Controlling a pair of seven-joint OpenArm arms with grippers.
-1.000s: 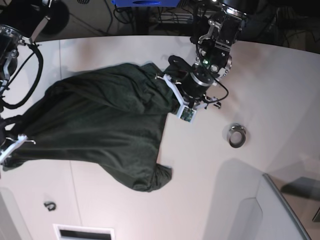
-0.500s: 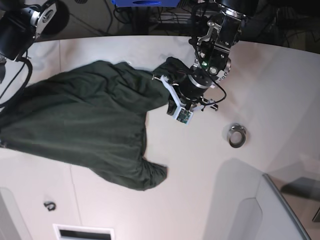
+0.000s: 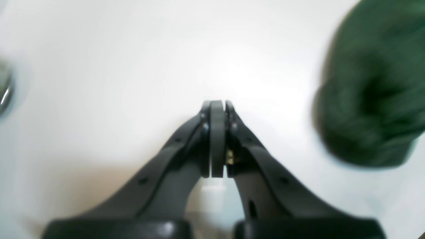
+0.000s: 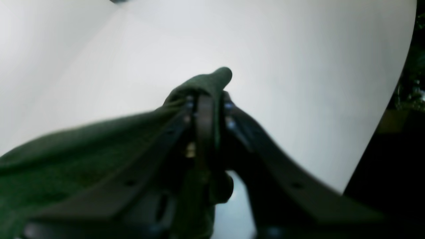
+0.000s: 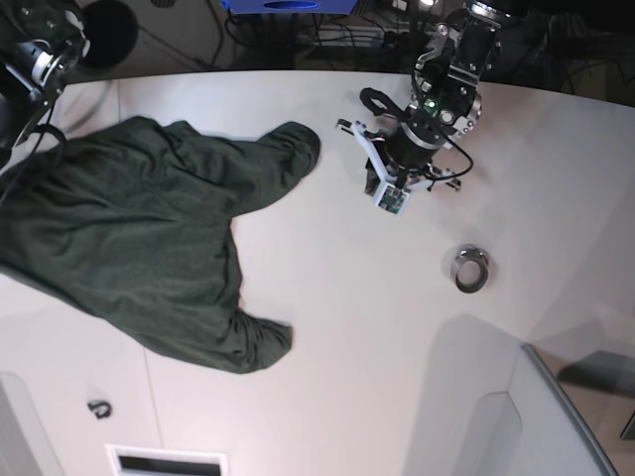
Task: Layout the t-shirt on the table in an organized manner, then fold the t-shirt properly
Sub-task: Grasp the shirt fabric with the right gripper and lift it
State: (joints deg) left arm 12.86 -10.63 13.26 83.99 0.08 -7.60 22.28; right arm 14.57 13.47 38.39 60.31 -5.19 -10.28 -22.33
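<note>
The dark green t-shirt (image 5: 139, 238) lies spread over the left half of the white table (image 5: 337, 297), one sleeve (image 5: 293, 144) reaching toward the middle. My left gripper (image 5: 372, 104) (image 3: 217, 104) is shut with nothing in it, right of that sleeve (image 3: 372, 99) and apart from it. In the right wrist view my right gripper (image 4: 207, 99) is shut on a fold of the t-shirt (image 4: 99, 139), which bulges past the fingertips above the table (image 4: 298, 66). In the base view both arms show, the right at the top left corner and the left at the top, right of centre.
A small metal ring (image 5: 469, 268) (image 3: 3, 89) lies on the table right of centre. A small dark hook (image 5: 98, 407) and a white slotted panel (image 5: 167, 461) are at the front left. A grey raised panel (image 5: 536, 416) fills the front right. Cables lie beyond the far edge.
The t-shirt has slid left and spread flatter. Its sleeve has come away from my left gripper, which has moved right and toward the back. The right arm swung to the top left.
</note>
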